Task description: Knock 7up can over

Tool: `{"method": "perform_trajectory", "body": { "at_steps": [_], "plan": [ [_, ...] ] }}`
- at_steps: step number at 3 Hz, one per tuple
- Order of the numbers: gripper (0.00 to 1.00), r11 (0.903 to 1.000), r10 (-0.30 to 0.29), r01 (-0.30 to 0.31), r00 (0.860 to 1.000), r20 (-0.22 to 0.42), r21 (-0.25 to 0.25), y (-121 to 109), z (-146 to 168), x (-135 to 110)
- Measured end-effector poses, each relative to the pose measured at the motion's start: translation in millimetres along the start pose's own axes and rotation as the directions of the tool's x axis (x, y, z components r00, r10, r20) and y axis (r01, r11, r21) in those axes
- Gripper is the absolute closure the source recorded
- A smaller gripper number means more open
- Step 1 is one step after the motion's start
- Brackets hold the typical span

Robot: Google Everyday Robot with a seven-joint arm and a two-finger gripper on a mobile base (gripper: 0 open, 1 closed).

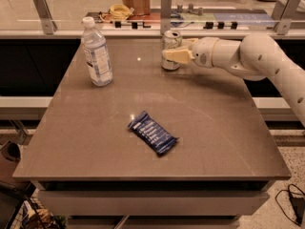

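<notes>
The 7up can [171,38], small and silvery with a silver top, stands upright near the far edge of the grey table [214,128], right of centre. My gripper [175,56] reaches in from the right on a white arm [248,56]. It sits right against the can's front lower side and hides part of the can's lower half.
A taller clear water bottle [96,56] with a white cap stands at the far left. A blue snack packet [152,132] lies mid-table. Behind the table's far edge runs a glass barrier with metal posts [166,11] and a counter with clutter.
</notes>
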State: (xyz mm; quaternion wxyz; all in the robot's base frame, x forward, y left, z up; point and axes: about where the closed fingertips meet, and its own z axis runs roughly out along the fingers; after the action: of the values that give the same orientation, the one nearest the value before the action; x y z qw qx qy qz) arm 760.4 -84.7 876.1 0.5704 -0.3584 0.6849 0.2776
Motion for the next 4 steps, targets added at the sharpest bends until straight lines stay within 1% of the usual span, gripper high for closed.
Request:
{"method": "perform_trajectory", "body": {
  "at_steps": [1,2,3,4],
  "plan": [
    [1.00,0.9999,-0.006,0.007,0.998,-0.057,0.015,-8,-6,-5],
    [1.00,0.9987,-0.011,0.018,0.990,-0.140,0.048,-21,-25,-8],
    [1.00,0.9964,-0.029,0.047,0.971,-0.237,0.070,-25,-44,-12],
    [1.00,0.9928,-0.045,0.079,0.942,-0.334,0.090,-27,-64,-18]
  ]
}}
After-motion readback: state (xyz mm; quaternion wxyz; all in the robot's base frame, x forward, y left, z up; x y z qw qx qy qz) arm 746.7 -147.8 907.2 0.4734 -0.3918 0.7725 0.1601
